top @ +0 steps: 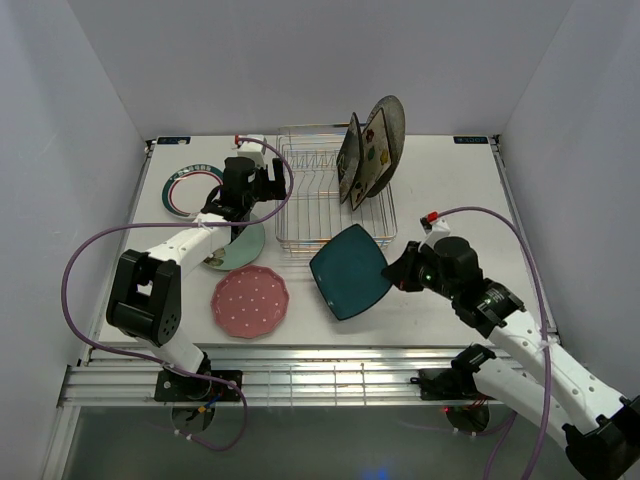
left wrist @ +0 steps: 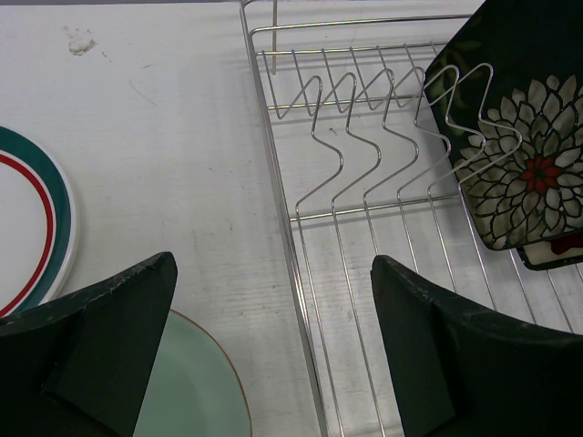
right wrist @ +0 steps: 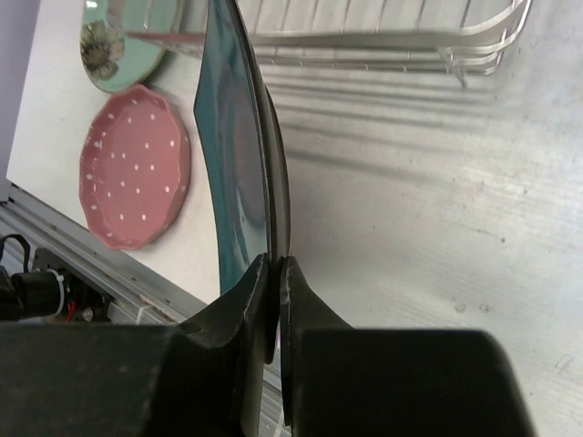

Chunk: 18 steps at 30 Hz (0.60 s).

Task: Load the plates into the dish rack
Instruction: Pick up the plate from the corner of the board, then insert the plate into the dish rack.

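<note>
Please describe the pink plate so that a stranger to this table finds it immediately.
Start at the silver wire dish rack. In front of its near left corner the pink plate lies flat, a mint plate behind it and a teal square plate to its right. Only it has white dots and a scalloped rim.

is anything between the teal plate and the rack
Nothing visible. The teal plate, gripped by the right pincer, is just before the rack; the left pincer hovers at the rack's left edge.
</note>
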### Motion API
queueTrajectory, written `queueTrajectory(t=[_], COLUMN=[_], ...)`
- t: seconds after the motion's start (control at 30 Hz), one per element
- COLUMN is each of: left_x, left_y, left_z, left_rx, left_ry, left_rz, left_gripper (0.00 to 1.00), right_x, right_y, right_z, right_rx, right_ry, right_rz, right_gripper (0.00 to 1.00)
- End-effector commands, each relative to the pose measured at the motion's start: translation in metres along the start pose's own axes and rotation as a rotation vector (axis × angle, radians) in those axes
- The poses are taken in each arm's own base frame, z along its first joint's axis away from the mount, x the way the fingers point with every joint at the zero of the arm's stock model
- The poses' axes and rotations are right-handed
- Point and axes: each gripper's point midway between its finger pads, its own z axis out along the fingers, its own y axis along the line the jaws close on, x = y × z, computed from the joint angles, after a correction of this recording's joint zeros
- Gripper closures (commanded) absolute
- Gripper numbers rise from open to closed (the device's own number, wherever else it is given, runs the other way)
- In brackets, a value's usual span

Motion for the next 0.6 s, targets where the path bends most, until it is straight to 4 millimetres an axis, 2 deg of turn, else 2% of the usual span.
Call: queueTrajectory(t=[0.0, 0.03, 0.23, 0.27, 0.33, 0.37, 0.57], left_x=[-0.036, -0.036, -0.036, -0.037, -0.036, -0.036, -0.036], left_y=[-0.002, -0.002, -0.002, -0.002, -0.002, -0.002, -0.002], left_z=[-0.016, -0.016, -0.017, -0.017, -0.017, -0.017, -0.016], left_rx=[0.014, 0.014, 0.015, 0.014, 0.015, 0.015, 0.012], left_ry=[-0.083, -0.083, -0.083, -0.085, -0.085, -0.083, -0.085], left_rz=[-0.010, -0.010, -0.010, -0.012, -0.011, -0.011, -0.012], left_gripper=[0.02, 0.02, 0.02, 0.02, 0.02, 0.02, 0.02], right_x=[-0.093, -0.106, -0.138, -0.149, -0.159, -0.168, -0.195], right_y=[0.062, 0.070, 0.086, 0.091, 0.090, 0.095, 0.096], right_z=[-0.023, -0.029, -0.036, -0.041, -0.037, -0.041, -0.026], right_rx=[-0.160, -0.167, -0.164, -0.162, -0.136, -0.140, -0.072], right_ry=[-0.270, -0.295, -0.341, -0.370, -0.383, -0.404, -0.429], right_rz=[-0.041, -0.053, -0.076, -0.078, -0.077, -0.083, -0.091], right_gripper=[0.92, 0.92, 0.92, 0.92, 0.92, 0.92, 0.92])
